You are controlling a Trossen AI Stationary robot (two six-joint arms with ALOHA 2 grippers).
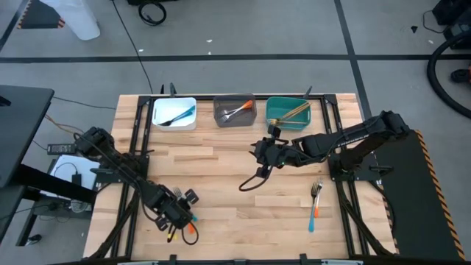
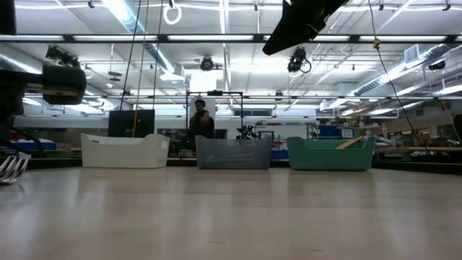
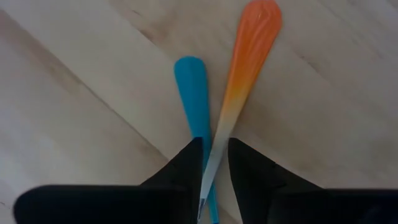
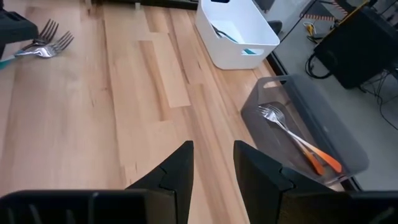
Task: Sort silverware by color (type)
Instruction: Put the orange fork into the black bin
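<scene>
High view: you've got three bins along the far edge of the table [image 1: 221, 165], white bin [image 1: 174, 112], grey bin [image 1: 234, 110], teal bin [image 1: 288, 111], each w/ cutlery already inside. A black cable [image 1: 254, 181] loops above the wood mid-table, hanging from the right gripper. Two forks [image 1: 316, 200], one orange-handled, one blue-handled, lie near the right front, well apart from both arms. Left gripper [image 1: 178, 221] sits low near the front-left edge, little room toward that edge; centre of the table is open. Right gripper [image 1: 266, 152] hangs mid-table, short of the bins.

Low view: bins in a row at the back, a person standing beyond them. Fork tines at the far left edge.

Left wrist: fingers [image 3: 245, 165] stand narrowly apart around the shaft of the orange-handled fork [image 3: 249, 59]; blue-handled one [image 3: 193, 93] lies just beside, crossing under it. Can't tell if the grip is tight yet.

Right wrist: fingers [image 4: 180, 165] parted, nothing between them. Grey bin holds an orange-handled fork.
</scene>
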